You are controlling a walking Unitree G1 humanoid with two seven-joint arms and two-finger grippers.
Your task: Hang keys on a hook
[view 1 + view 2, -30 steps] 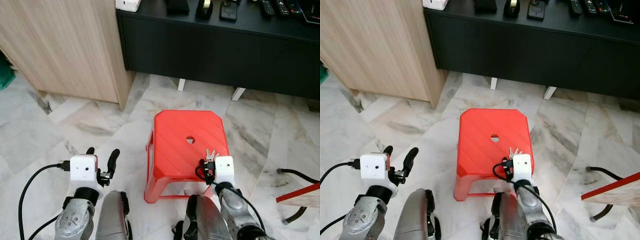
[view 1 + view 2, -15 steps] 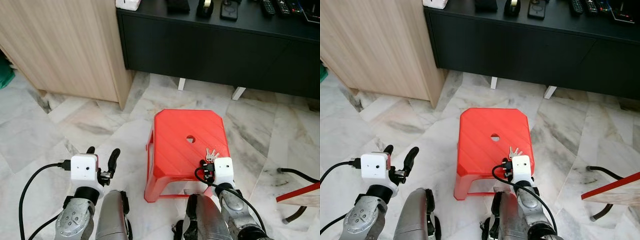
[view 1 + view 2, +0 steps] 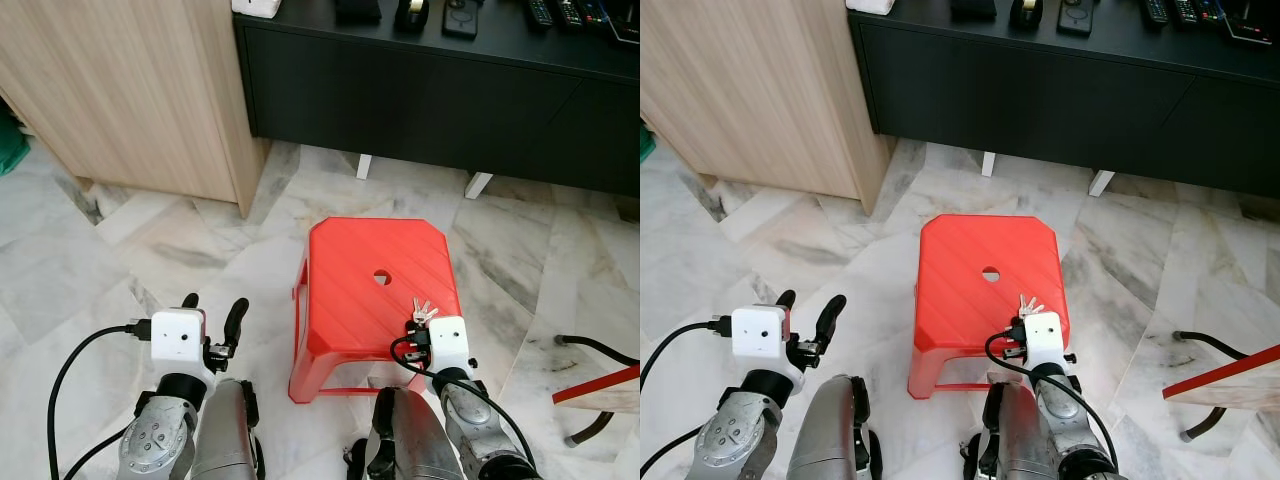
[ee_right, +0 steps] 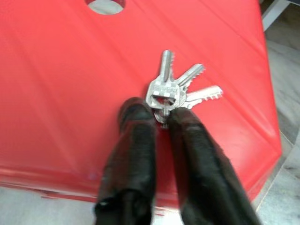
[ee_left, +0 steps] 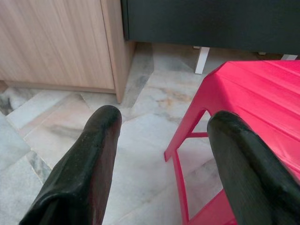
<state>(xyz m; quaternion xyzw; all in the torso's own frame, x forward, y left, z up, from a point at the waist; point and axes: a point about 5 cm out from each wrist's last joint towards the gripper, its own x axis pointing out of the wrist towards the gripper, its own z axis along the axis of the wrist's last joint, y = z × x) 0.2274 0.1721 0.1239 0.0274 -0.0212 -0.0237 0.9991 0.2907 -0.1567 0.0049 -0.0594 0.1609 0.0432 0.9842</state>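
The right gripper (image 4: pixel 161 121) is nearly closed, its fingertips pinching the ring end of the keys (image 4: pixel 180 89) — they seem to rest on the red stool (image 4: pixel 70 93) just ahead. The left gripper (image 5: pixel 164 136) hangs wide open, holding nothing — the stool's edge beside it.

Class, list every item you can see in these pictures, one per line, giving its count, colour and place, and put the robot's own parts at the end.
stool: one, red, on the marble floor in front of the robot.
keys: one bunch of three, silver, on the stool's top near its right edge.
sideboard: one, black, beyond the stool, small dark items on top.
cabinet: one, light wood, to the left of the sideboard.
floor: grey-veined white marble.
left tool: black fingers open, over the floor left of the stool.
right tool: black fingers closed on the keys' ring end.
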